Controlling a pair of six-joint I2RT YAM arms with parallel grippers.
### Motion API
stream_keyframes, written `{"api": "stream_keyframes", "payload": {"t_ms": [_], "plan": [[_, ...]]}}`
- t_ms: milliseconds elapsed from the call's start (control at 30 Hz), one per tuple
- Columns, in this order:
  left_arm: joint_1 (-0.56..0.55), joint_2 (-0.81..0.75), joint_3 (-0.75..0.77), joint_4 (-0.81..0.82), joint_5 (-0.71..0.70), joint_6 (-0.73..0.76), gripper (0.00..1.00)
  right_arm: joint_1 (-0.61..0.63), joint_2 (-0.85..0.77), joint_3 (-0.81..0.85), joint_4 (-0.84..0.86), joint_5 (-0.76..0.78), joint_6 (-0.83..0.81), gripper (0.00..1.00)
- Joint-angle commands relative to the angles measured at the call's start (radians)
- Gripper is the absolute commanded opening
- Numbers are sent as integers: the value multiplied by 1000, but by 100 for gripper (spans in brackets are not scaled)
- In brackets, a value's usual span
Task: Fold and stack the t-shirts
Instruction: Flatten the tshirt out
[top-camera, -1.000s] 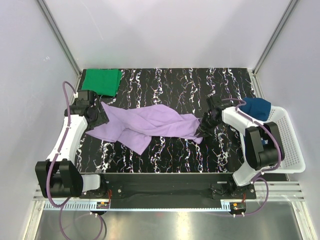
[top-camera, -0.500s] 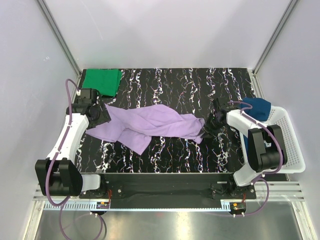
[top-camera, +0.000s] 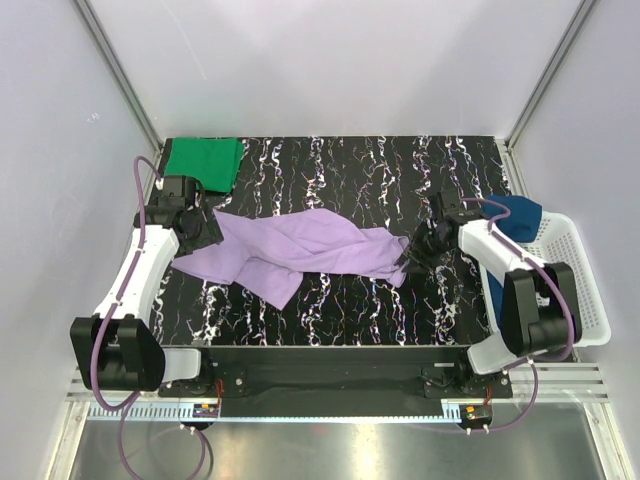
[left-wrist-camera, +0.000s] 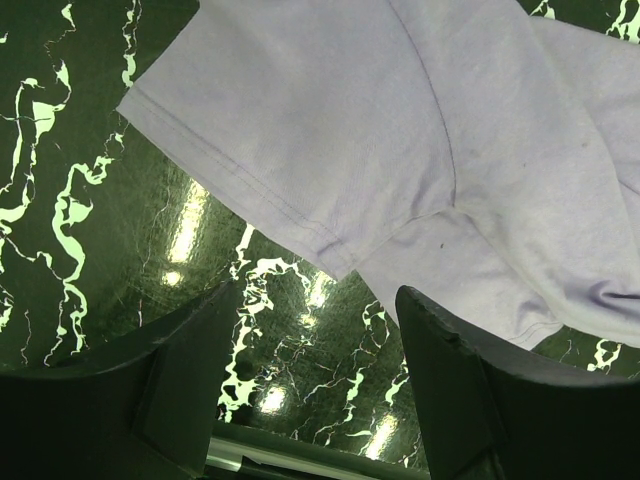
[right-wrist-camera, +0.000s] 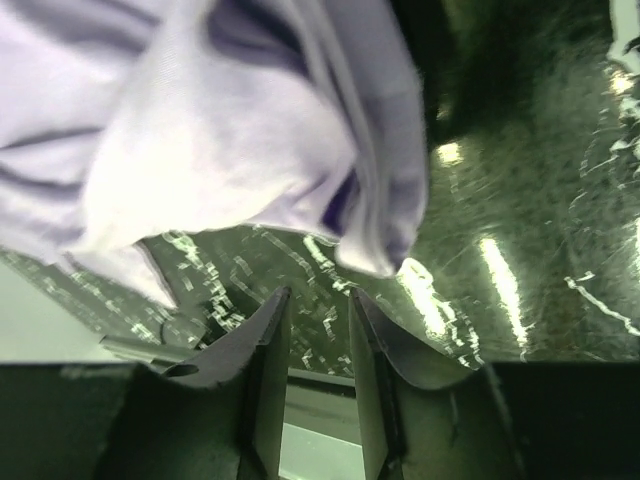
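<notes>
The top view is being lit evenly and brightly. In the left wrist view, glare is being thrown off the glossy table (left-wrist-camera: 185, 235) at lower left. In the right wrist view, the lavender shirt (right-wrist-camera: 200, 170) is being washed out and blurred at upper left, with streaked glare being shown at right.

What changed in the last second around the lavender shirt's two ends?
The right gripper eased its jaws apart and drew back rightward off the lavender shirt's right end; nothing sits between its fingers now. The left gripper edged slightly toward the shirt, open. Lavender shirt, green shirt and blue shirt in the basket stayed put.
</notes>
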Motion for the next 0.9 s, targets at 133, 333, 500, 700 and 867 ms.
{"api": "stream_keyframes", "payload": {"t_ms": [133, 333, 500, 700, 867], "plan": [[-2, 15, 50, 18, 6, 9, 70, 4, 23, 12, 117, -98, 46, 36], [-2, 9, 51, 12, -3, 12, 70, 4, 77, 11, 129, -95, 46, 36], [-2, 4, 47, 13, -6, 14, 70, 4, 63, -32, 127, -77, 39, 40], [-2, 6, 53, 7, -7, 14, 70, 3, 80, -45, 137, -41, 33, 41], [-2, 4, 54, 4, -10, 15, 70, 1, 60, -57, 137, -14, 31, 41]]}}
